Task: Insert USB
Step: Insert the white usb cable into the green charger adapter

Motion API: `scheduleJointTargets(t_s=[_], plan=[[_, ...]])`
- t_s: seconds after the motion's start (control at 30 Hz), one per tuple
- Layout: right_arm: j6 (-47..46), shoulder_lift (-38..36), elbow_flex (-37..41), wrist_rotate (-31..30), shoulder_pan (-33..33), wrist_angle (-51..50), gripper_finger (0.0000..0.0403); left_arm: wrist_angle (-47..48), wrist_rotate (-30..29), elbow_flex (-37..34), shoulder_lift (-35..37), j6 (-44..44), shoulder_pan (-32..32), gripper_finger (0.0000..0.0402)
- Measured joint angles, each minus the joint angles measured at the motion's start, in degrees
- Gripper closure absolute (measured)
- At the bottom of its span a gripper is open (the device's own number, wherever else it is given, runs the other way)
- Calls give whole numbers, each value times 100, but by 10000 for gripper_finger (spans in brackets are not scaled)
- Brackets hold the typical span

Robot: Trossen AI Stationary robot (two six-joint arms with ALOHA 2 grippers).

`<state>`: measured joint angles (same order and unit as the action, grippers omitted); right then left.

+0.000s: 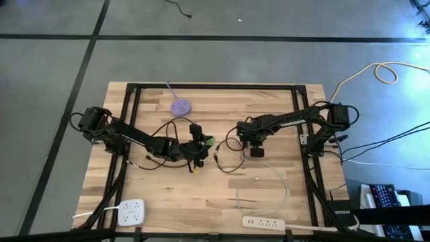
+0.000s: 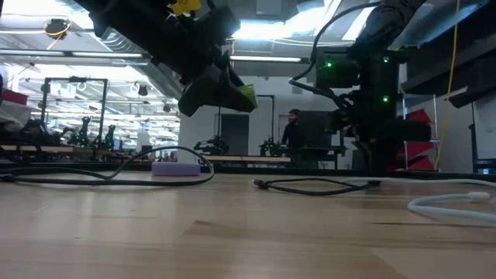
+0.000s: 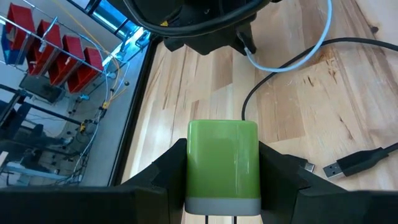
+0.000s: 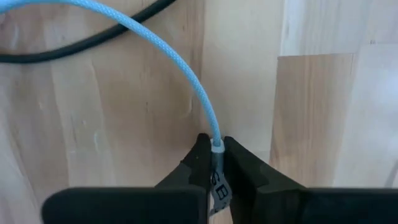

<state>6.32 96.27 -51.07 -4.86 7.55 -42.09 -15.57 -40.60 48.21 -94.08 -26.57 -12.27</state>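
We see the left gripper clamped on the green charger, lifted above the table's centre. The right gripper pinches the blue cable's USB plug, just beside it toward the table's right edge. We judge the 2 must align end-on.

- One readable bit: pale markings on the grey plug that the right pincer pinches, maybe "S" and "B", honestly can't be sure.
- Nothing legible on the green charger.
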Motion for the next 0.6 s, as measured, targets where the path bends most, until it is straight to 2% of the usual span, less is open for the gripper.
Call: scheduleJointTargets(t_s=[0.13,0.27,0.4,0.53,0.6], plan=[[141,-72,9,-7,0,-28,399,0,2,0,0,0,0,278],[375,-457,28,129,2,175,401,-1,209,0,-1,54,4,278],[866,-1048,68,881,-46,956,401,0,177,0,-2,92,5,278],[1262,-1570,146,2291,-107,1949,402,0,173,0,-2,104,28,278],[1366,-1702,155,2495,-242,2340,402,3,168,0,-2,129,34,278]])
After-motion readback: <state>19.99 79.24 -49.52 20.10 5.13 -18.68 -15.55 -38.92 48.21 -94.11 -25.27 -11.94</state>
